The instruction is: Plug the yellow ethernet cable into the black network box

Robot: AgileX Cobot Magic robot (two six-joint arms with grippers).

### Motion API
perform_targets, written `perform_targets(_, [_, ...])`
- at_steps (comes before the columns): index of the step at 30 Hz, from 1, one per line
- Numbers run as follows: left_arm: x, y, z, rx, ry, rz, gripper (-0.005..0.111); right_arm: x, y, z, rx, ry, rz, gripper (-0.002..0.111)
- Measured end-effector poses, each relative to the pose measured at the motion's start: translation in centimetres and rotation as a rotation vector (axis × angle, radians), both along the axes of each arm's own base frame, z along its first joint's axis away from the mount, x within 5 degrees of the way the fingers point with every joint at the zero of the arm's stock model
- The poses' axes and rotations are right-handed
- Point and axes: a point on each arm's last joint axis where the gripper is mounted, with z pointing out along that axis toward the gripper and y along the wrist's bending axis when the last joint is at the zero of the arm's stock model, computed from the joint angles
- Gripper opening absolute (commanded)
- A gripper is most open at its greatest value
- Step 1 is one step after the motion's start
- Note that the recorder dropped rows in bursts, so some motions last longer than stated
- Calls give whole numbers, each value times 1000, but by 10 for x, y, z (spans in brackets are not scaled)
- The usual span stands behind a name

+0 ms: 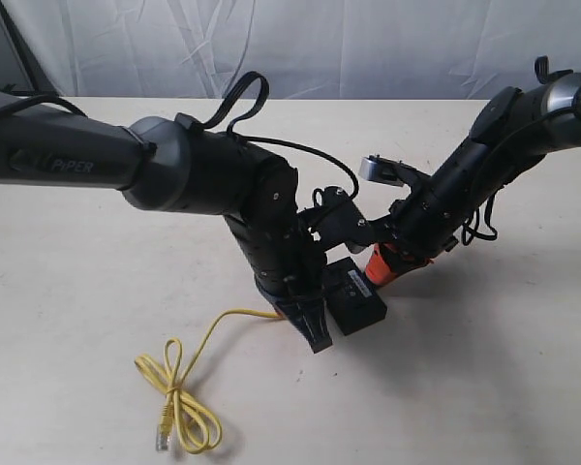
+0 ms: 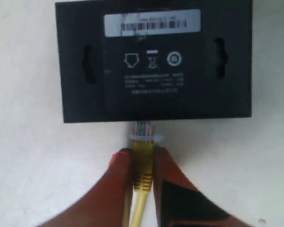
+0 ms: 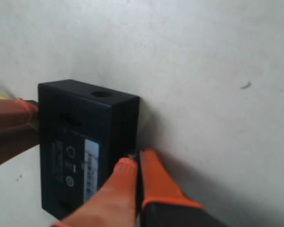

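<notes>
The black network box (image 2: 154,61) lies flat on the table, white label up, and also shows in the exterior view (image 1: 356,302). My left gripper (image 2: 142,153) is shut on the yellow ethernet cable (image 2: 143,168) just behind its clear plug (image 2: 143,132). The plug's tip meets the box's near side wall; how deep it sits is hidden. The rest of the cable (image 1: 189,387) trails off in a loose bundle with a free plug (image 1: 162,441). My right gripper (image 3: 136,161) is shut with nothing between its fingers, tips against the box's (image 3: 80,142) opposite side.
The pale table (image 1: 484,368) carries only the box and cable. Both arms crowd over the box in the middle, the left arm (image 1: 203,174) hiding part of it. A white curtain (image 1: 320,39) hangs behind the table's far edge.
</notes>
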Motion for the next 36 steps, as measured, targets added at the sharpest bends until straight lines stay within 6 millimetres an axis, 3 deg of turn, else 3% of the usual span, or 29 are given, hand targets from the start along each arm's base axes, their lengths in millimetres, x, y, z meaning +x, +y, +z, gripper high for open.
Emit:
perform_targets(30, [3, -2, 7, 20, -5, -22, 0, -1, -2, -1, -16, -7, 24, -1])
perform_targets(36, [4, -2, 7, 27, -12, -28, 0, -2, -2, -1, 12, -67, 141, -1])
